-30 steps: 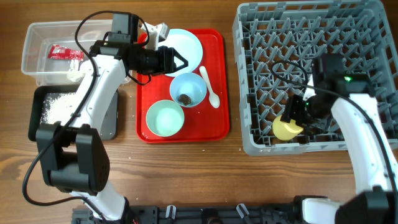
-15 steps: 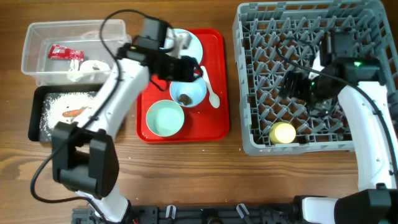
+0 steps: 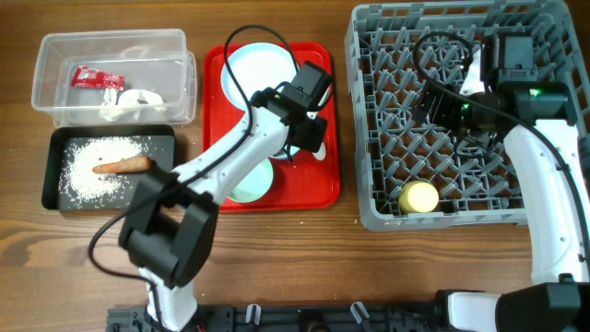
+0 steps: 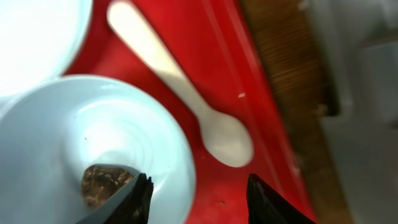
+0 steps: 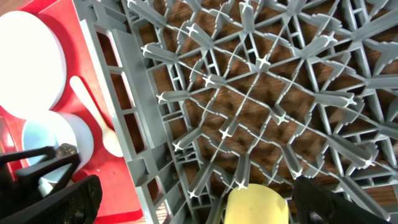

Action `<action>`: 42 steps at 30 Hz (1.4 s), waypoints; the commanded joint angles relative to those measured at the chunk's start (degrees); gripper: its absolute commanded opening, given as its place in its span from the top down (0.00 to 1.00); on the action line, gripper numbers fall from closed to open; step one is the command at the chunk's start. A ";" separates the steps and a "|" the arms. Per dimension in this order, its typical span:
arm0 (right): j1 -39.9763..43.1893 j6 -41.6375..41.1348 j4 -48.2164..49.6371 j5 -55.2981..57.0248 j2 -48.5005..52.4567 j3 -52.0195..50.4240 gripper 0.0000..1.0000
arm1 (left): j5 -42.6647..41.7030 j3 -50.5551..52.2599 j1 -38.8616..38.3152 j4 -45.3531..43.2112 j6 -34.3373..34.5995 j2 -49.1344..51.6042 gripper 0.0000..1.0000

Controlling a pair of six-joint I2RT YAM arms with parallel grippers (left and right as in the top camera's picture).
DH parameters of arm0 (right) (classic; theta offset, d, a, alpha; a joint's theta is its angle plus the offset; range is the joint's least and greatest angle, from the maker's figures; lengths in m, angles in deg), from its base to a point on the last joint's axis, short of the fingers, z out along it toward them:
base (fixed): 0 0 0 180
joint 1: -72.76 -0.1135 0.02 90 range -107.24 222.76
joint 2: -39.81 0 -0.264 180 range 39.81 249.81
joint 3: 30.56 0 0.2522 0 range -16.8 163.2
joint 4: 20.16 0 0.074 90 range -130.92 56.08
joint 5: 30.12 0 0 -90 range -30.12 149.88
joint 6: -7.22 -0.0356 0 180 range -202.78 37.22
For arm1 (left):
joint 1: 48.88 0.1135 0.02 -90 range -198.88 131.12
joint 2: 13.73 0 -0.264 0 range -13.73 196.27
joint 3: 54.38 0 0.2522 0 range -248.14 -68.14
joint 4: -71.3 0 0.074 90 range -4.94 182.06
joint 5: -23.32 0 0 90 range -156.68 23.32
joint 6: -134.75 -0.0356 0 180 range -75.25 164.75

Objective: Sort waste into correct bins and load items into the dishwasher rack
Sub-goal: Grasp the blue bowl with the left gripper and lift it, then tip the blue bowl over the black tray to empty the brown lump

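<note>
My left gripper (image 3: pixel 309 140) (image 4: pixel 199 202) is open low over the red serving tray, one finger inside a pale blue bowl (image 4: pixel 93 137) that holds dark crumbs (image 4: pixel 102 182), the other finger outside its rim. The white spoon (image 4: pixel 186 106) lies just beside that bowl, and the plate (image 3: pixel 263 66) lies behind it. The second bowl (image 3: pixel 251 189) is partly hidden under the arm. My right gripper (image 3: pixel 435 106) (image 5: pixel 199 202) is open and empty above the grey dishwasher rack (image 3: pixel 369 120). The yellow cup (image 3: pixel 420 196) (image 5: pixel 258 205) lies in the rack's front part.
The clear tub (image 3: pixel 55 111) at the back left holds the red wrapper (image 3: pixel 97 78) and crumpled white paper (image 3: pixel 129 100). The black tray (image 3: pixel 51 171) in front of it holds rice grains and the sausage piece (image 3: pixel 124 166). The red serving tray (image 3: pixel 318 189) sits between the bins and the rack.
My left arm swung right from the plate and came down over the bowl with crumbs. My right gripper let go of the yellow cup and moved up and back over the rack.
</note>
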 commanded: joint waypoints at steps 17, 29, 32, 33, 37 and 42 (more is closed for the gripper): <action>-0.35 -0.26 2.08 -3.82 0.02 1.09 0.00 | 2.03 -3.56 0.59 1.57 3.74 -0.35 0.96; -0.37 -0.28 5.57 -6.43 0.02 1.01 0.00 | -5.46 -7.56 15.58 12.68 6.71 -15.19 0.96; -0.37 -0.26 6.78 -6.40 0.02 1.01 0.00 | -12.48 -7.54 22.29 15.43 6.71 -15.19 0.96; -0.37 -0.26 7.21 -6.40 0.02 1.01 0.00 | -13.51 -7.54 24.20 16.39 6.71 -15.19 0.96; -0.37 -0.26 8.57 -6.40 0.02 1.01 0.00 | -14.29 -7.54 29.42 20.74 7.54 -15.19 0.96; -0.37 -0.31 8.96 -6.40 0.02 1.01 0.00 | -14.29 -7.52 32.79 23.96 7.52 -15.19 0.96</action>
